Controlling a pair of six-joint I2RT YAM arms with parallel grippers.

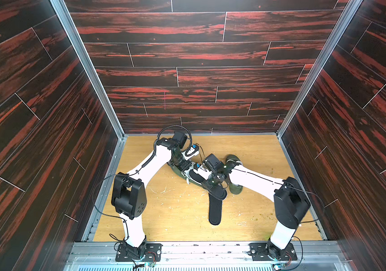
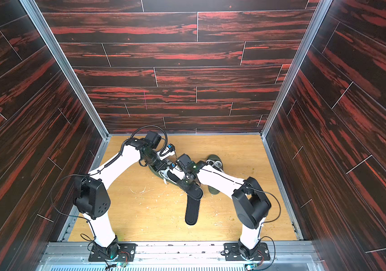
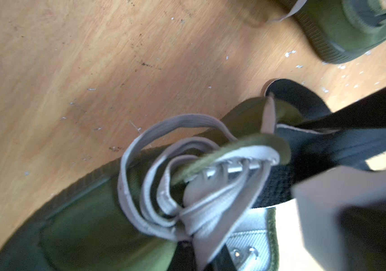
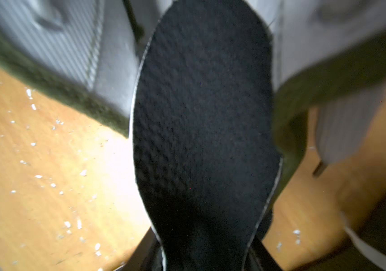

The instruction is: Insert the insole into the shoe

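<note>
left claw (image 1: 186,170): jaws almost together, pinching the laced edge of the shoe's opening.
shoe (image 3: 88,225): green with grey lining. It lies on the table (image 1: 159,211) directly under the left claw, with its toe pointing away from the right claw and its mouth turned toward it.
laces (image 3: 140,187): loose grey loops bunched over the tongue, just ahead of the left claw.
insole (image 4: 206,117): black. Its front end is inside the shoe's mouth, between the two grey-lined sides. Its heel end is outside the shoe, in the right claw. It bridges the short gap between the two claws.
right claw (image 1: 211,185): closed on the heel end of the insole, with a dark finger on either side of it. It is near the left claw, just behind the shoe's heel.
second insole (image 1: 215,211): black and flat on the table. It runs from just beneath the right claw toward the robot's base. I cannot tell whether it touches the held insole.
second shoe (image 1: 235,188): green, just beside the right claw on the side away from the left claw. The right arm partly hides it.
</note>
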